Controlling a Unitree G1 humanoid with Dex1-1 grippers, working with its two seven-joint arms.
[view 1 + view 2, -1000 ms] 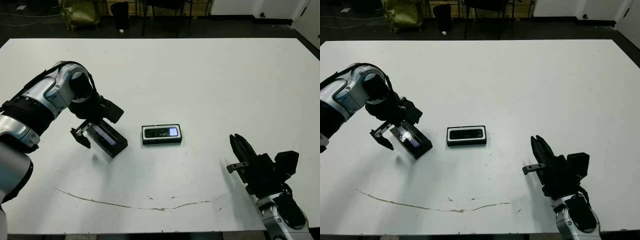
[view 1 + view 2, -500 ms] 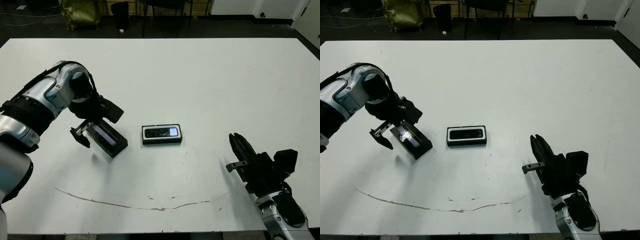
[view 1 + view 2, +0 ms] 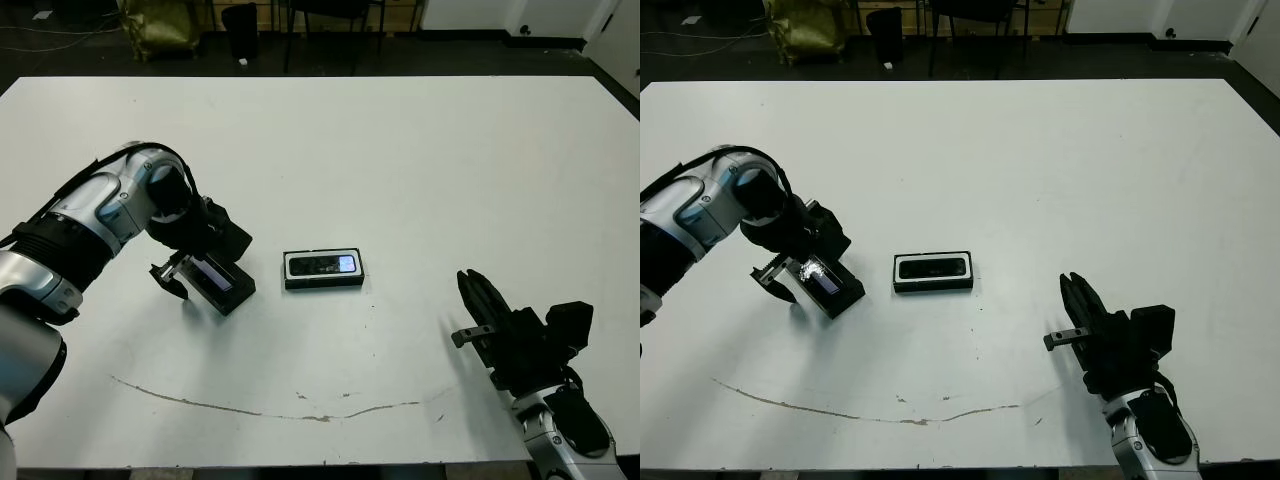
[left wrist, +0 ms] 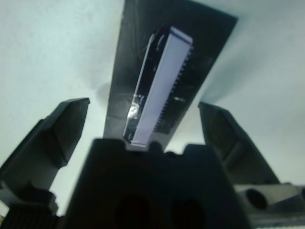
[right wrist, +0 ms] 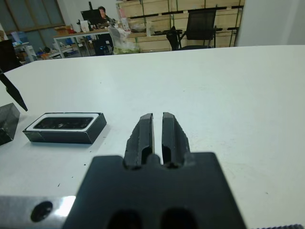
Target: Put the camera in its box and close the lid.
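The box (image 3: 323, 269), a shallow black tray with a white lining, lies at the table's middle. The camera (image 3: 330, 264), a slim black bar with a small bluish screen, rests inside it. To its left the lid (image 3: 222, 281), black with a shiny window, lies diagonally on the table. My left gripper (image 3: 190, 275) is low over the lid's left end. In the left wrist view its fingers (image 4: 52, 133) stand open on either side of the lid (image 4: 159, 86), not touching it. My right gripper (image 3: 472, 290) is shut and empty near the front right, pointing towards the table's far side.
A thin brown curved mark (image 3: 280, 408) runs across the table near its front edge. Beyond the table's far edge are chairs, desks and a seated person (image 5: 101, 12).
My left gripper has sunk lower over the lid and its arm has dropped towards the table. The lid, box and right gripper have barely moved.
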